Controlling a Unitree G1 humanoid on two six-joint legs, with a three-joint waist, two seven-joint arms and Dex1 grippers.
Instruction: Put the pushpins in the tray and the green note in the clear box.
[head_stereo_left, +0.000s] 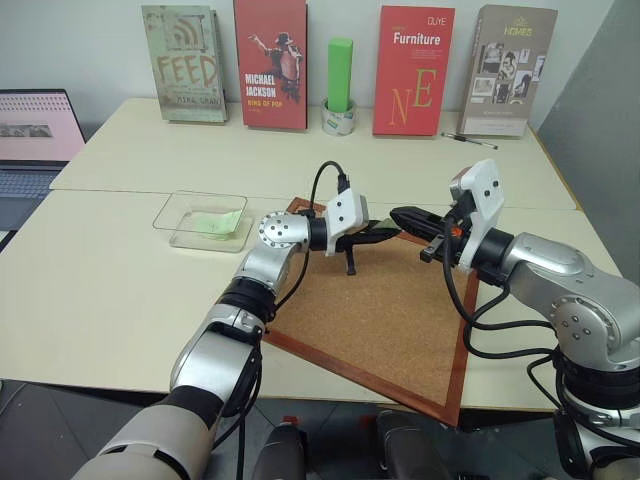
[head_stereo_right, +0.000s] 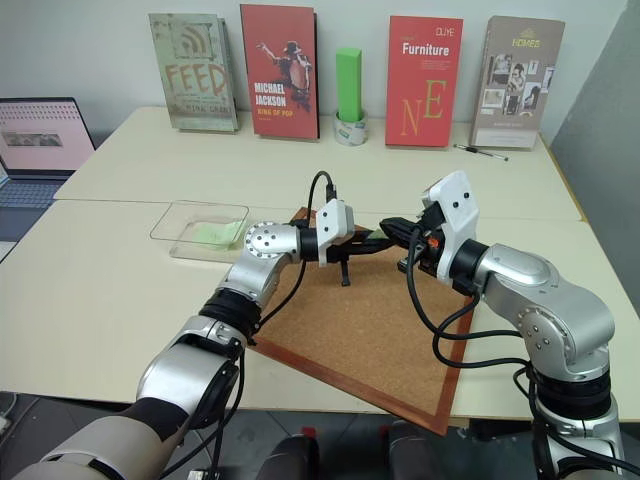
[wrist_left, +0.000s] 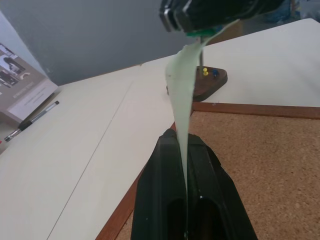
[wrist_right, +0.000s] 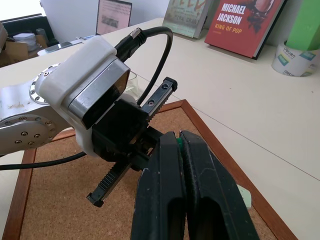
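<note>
Brown tray (wrist_left: 202, 85) holds pushpins (wrist_left: 209, 72); clear box (head_stereo_left: 201, 220) holds green paper (head_stereo_left: 218, 222).

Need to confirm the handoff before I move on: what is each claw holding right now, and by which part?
The left claw pinches one end of the green note. The right claw grips a green pushpin at its other end.

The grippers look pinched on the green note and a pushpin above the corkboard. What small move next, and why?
Probably draw the right gripper away, still shut. The left gripper is shut on the green note, whose far end sits at a green pushpin in the right's jaws; pulling the pin away frees it for the clear box.
</note>
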